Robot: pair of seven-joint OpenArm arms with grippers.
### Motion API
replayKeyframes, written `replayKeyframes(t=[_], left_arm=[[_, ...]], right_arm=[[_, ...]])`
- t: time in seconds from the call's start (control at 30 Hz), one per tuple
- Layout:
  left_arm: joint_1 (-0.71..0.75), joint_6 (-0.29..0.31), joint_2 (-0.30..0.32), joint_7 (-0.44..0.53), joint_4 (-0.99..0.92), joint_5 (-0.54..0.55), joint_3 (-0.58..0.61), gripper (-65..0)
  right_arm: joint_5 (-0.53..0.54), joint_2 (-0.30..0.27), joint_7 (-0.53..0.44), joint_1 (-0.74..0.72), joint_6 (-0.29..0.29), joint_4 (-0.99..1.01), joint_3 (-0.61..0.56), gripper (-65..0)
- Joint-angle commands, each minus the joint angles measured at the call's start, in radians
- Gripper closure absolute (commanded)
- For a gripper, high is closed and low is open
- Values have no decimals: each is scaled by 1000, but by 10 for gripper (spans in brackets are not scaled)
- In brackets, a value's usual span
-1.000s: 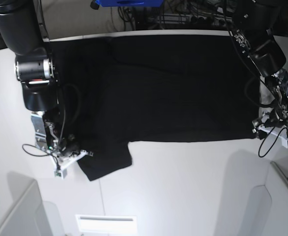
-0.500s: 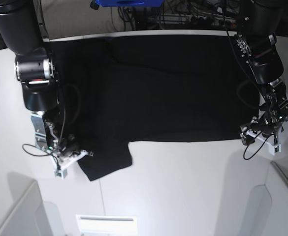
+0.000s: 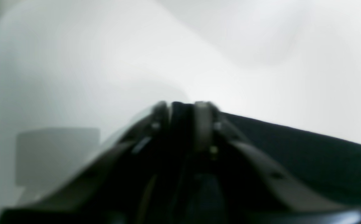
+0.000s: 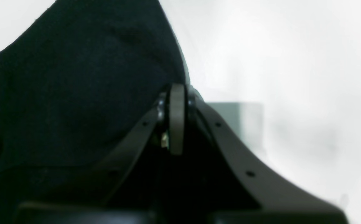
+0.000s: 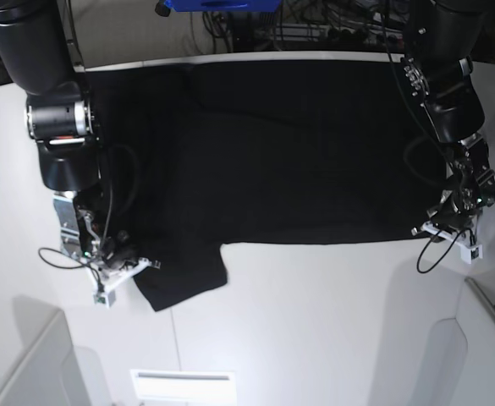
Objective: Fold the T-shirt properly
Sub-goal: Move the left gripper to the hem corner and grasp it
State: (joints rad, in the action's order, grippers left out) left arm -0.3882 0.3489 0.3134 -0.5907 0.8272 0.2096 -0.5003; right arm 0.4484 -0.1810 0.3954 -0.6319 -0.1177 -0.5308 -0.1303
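Surface: white table, matte, with broad soft shadows along its near edge; a pale slotted strip sits at the near middle.
Room: behind the far table edge, a tangle of dark cables and a blue object, partly cut off by the frame.
Near corners: light grey panels rise at both lower corners of the base view.
T-shirt: black, spread flat across the far half of the table, reaching the far edge; one sleeve juts toward the near side on the base view's left.
Right gripper: low on the table at the sleeve's outer edge; in its wrist view the jaws are pressed together with black cloth bunched against them.
Left gripper: at the shirt's near corner on the base view's right; in its wrist view the fingers stand close with dark cloth in the narrow gap, closing on the T-shirt's edge.
Focus: both wrist views are blurred; table beyond the jaws reads as plain white.
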Motion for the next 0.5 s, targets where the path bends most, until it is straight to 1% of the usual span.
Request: replayKeyframes(t=[0.0,0.03,0.13,0.27,0.37,0.47], left_arm=[[-10,8,5,-35,4,-8,2,-38],[-10,8,5,-35,4,-8,2,0],[-15,11,5,-35,5,-8,2,0],[-18,16,5,-39,11,-8,2,0],[-10,16,5,-39,14,1,2,0],[10,16,5,-39,70,3,2,0]], right_arm=[[0,-5,15,-22,-3,-10,4,0],[0,-5,15,-22,-3,-10,4,0],[0,-5,12,-22,-3,-10,4,0],[0,-5,-37,-22,-3,-10,4,0],[0,-5,-40,-21,-3,-10,4,0],[0,-8,-42,-21,-3,-10,4,0]])
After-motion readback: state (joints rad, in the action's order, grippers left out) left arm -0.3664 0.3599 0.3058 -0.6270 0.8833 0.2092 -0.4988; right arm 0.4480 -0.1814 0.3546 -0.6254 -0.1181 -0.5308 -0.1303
